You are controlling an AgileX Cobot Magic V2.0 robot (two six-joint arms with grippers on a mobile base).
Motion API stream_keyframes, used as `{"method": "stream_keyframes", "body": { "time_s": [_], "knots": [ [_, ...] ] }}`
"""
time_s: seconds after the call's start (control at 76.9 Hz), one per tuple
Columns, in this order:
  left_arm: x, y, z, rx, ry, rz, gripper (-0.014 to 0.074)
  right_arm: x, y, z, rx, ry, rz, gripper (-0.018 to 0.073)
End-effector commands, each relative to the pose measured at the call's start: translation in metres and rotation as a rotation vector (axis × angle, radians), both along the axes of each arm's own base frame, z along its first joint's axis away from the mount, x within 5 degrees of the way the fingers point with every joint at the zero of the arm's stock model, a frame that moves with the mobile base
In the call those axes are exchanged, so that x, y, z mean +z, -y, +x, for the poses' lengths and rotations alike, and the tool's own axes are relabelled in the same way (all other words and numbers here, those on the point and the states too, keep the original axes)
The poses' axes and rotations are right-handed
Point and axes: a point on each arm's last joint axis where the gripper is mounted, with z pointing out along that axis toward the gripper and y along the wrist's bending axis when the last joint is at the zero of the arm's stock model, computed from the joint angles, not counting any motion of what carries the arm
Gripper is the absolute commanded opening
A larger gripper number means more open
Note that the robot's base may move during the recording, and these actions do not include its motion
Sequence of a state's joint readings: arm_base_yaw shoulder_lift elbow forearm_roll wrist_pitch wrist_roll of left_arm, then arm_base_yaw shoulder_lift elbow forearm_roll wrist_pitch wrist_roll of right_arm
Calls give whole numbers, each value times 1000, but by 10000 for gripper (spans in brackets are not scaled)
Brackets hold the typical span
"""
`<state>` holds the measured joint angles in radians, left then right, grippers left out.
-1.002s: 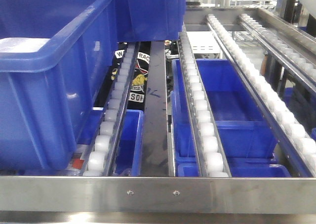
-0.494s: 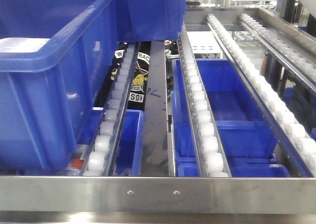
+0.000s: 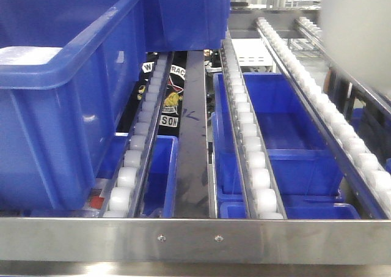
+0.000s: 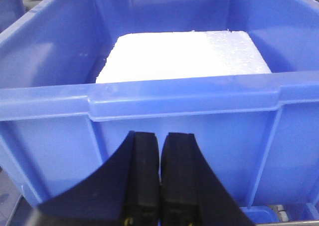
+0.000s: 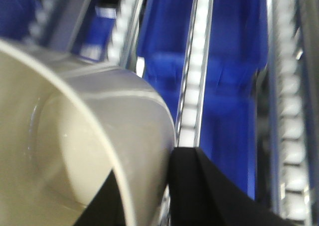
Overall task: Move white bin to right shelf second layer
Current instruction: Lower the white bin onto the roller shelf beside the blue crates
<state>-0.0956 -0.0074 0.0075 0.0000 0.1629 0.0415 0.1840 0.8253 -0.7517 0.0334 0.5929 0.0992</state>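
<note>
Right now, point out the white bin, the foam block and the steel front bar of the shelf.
white bin [image 5: 84,136]: right wrist view, on its curved outer wall near the rim.
foam block [image 4: 182,56]: left wrist view, on its flat top inside the blue crate [image 4: 164,94].
steel front bar [image 3: 195,240]: front view, mid-span.

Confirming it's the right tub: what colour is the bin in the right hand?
Cream-white white bin, clearest in the right wrist view.

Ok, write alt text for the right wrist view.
The right gripper pinches the wall of the white bin, one black finger inside and one outside, holding it above the shelf's roller rails. Blue crates show below between the rails; the picture is blurred.
</note>
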Motion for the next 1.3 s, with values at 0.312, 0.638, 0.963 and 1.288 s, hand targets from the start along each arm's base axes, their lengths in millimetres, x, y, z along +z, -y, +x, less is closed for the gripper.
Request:
{"method": "stream_keyframes", "body": {
  "time_s": [0.312,0.638,0.963,1.288],
  "knots": [
    [-4,0,1,-6,62,-9,85,-14,-9,45,1,-15,-5,55],
    [-4,0,1,-6,62,-9,85,-34,-12,62,0,-98,-21,55],
    [-4,0,1,-6,62,-9,85,-55,-15,79,0,-171,-35,55],
    [-4,0,1,-6,62,-9,85,-80,-18,93,0,-271,-54,55]
  ]
}}
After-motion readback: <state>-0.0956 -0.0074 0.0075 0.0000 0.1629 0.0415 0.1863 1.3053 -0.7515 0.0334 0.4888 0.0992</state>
